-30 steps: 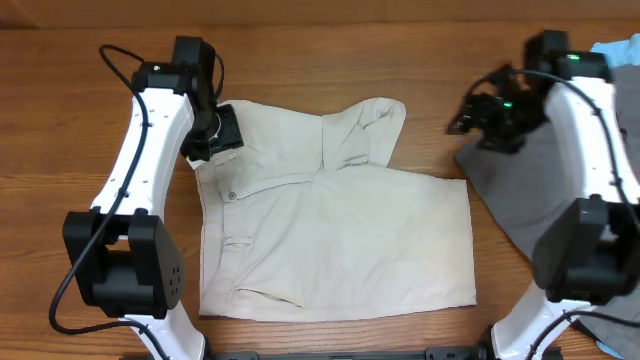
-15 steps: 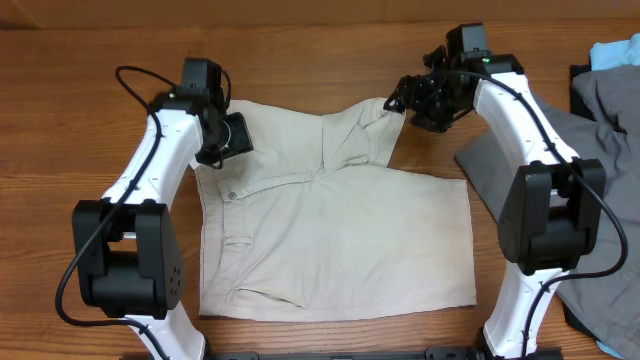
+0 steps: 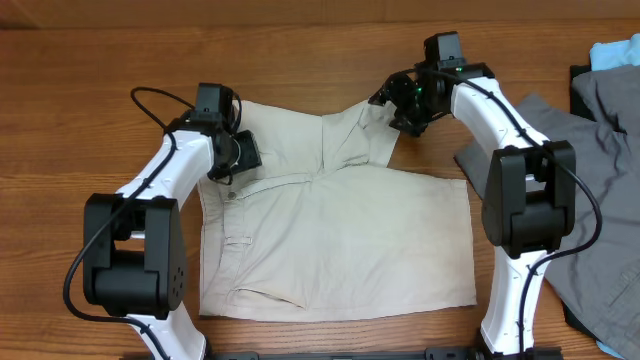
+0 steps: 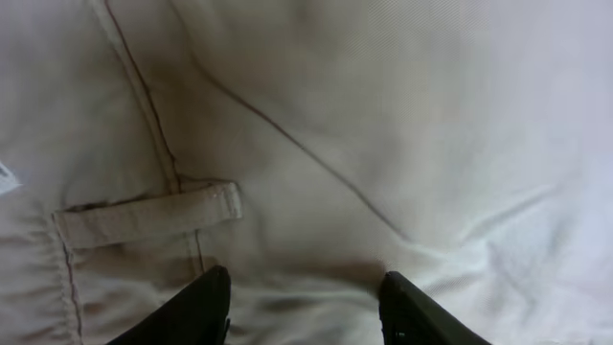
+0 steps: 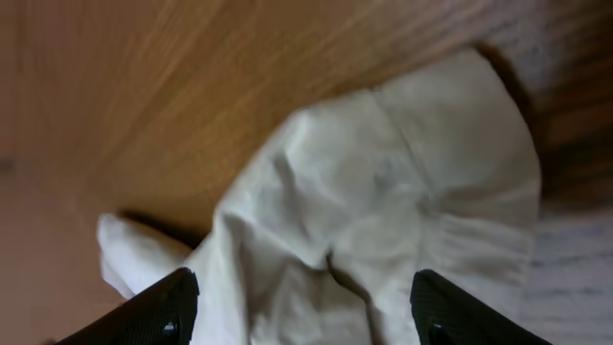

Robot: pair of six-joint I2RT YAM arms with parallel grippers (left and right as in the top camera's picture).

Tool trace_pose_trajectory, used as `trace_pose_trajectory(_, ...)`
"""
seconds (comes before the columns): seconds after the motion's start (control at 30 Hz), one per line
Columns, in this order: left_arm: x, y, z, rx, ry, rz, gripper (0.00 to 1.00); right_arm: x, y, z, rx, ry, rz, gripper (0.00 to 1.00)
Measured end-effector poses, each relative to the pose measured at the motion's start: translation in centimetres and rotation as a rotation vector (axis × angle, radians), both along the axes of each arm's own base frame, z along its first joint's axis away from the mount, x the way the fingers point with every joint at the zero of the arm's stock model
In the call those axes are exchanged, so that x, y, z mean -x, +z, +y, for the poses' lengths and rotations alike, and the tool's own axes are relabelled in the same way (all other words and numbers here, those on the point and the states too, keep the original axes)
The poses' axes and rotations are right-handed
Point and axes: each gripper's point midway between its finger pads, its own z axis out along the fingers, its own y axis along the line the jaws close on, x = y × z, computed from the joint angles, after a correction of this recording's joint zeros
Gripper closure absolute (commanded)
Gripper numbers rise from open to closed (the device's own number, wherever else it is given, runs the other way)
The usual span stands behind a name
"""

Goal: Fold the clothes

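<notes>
The cream shorts point(image 3: 330, 215) lie spread flat in the middle of the wooden table point(image 3: 80, 120), waistband toward 9 o'clock. One leg reaches toward 3 o'clock, and the other, a turned-up leg point(image 3: 368, 130), is bunched at about 1 o'clock of the garment. The left gripper point(image 3: 240, 155) sits over the waistband corner at roughly 10 o'clock of the shorts. In its wrist view the two dark fingers point(image 4: 206, 307) stand apart with cream cloth filling the gap between them. A belt loop point(image 4: 144, 216) lies just beyond the left finger toward 11 o'clock, and a sliver of white tag point(image 4: 5, 177) is cut off at the frame's 9 o'clock edge. The jaws look unclosed, pressed close to the fabric rather than pinching it, though contact is hard to judge. The right gripper point(image 3: 395, 105) hangs at the crumpled end of the turned-up leg. From its own camera the right gripper point(image 5: 306, 307) has its jaws spread wide and holds nothing. The rumpled cuff point(image 5: 383, 211) lies between and ahead of the fingers point(image 5: 144, 311), with bare wood beyond it toward 11 o'clock. Only the fingertips show there, and the cloth directly under them is out of sight. A grey garment point(image 3: 590, 180) lies at 3 o'clock, partly behind the right arm and cut off by the frame's edge. A corner of a light blue garment point(image 3: 612, 52) shows at 2 o'clock.
</notes>
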Motion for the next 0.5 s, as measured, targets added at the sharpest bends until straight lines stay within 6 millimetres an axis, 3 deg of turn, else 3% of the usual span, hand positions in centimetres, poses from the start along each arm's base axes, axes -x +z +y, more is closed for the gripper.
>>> trace_pose_trajectory(0.17, 0.2, -1.9, -0.1, -0.01, -0.005, 0.036, 0.45, -1.3, 0.3, 0.2, -0.039, -0.081, -0.003, 0.25)
trace_pose_trajectory(0.37, 0.1, -1.9, -0.3, -0.008, -0.004, 0.038, 0.43, -1.4, 0.2, 0.4, -0.054, -0.115, 0.016, 0.3)
trace_pose_trajectory(0.5, 0.1, -1.9, -0.3, -0.008, -0.005, 0.039, 0.43, -1.2, -1.2, 1.2, -0.053, -0.105, 0.037, 0.3)
